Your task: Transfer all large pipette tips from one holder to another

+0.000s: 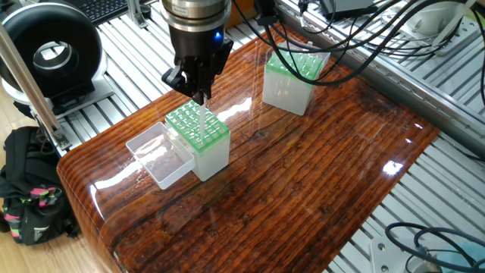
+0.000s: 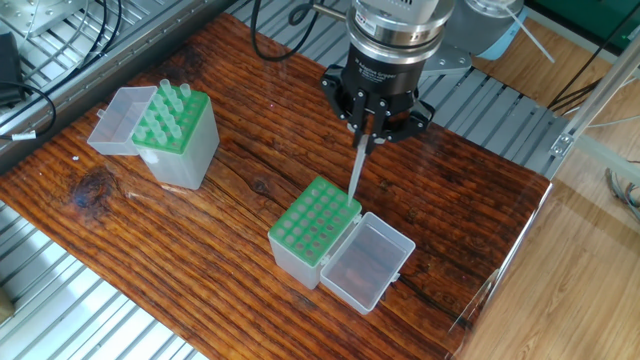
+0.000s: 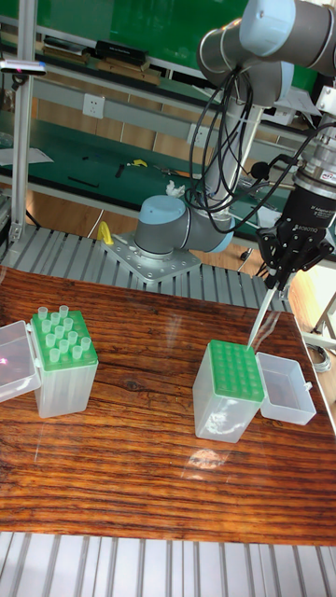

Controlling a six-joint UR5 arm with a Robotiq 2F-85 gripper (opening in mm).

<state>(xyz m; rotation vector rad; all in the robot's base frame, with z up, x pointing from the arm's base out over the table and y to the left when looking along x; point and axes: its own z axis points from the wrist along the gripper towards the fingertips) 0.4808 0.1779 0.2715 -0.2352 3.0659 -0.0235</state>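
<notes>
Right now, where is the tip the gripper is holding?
The tip hangs from the gripper, its point at the far corner of the empty green rack, beside that rack's open lid; the stocked rack stands apart.
</notes>
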